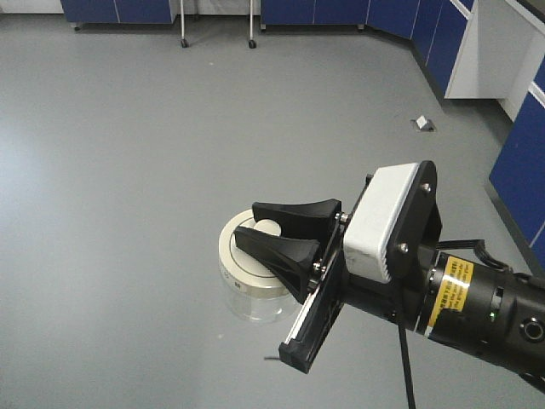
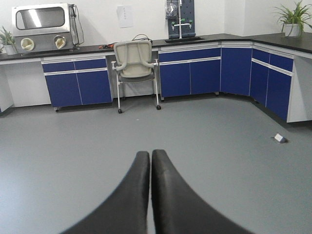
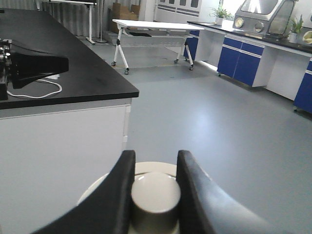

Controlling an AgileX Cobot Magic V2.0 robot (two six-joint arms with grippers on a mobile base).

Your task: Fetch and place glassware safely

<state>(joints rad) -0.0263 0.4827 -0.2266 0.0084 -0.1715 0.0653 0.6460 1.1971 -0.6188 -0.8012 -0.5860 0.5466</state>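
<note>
The glassware is a squat clear jar [image 1: 252, 300] with a round cream-white lid. It hangs above the grey floor in the front view. My right gripper [image 1: 248, 222] reaches in from the lower right and is shut on the lid's central knob. In the right wrist view the knob [image 3: 155, 195] sits squeezed between both black fingers of the right gripper [image 3: 155, 157], with the lid's rim showing behind it. The glass body is hidden there. My left gripper [image 2: 150, 154] points at bare floor, shut, with nothing between its fingers.
A black-topped counter [image 3: 78, 73] with a white side stands close on the left, a white cable [image 3: 46, 90] lying on it. Blue cabinets [image 2: 195, 73] line the walls. A chair [image 2: 135, 61], a wheeled white table [image 3: 153, 27] and a small floor object [image 1: 423, 124] stand farther off.
</note>
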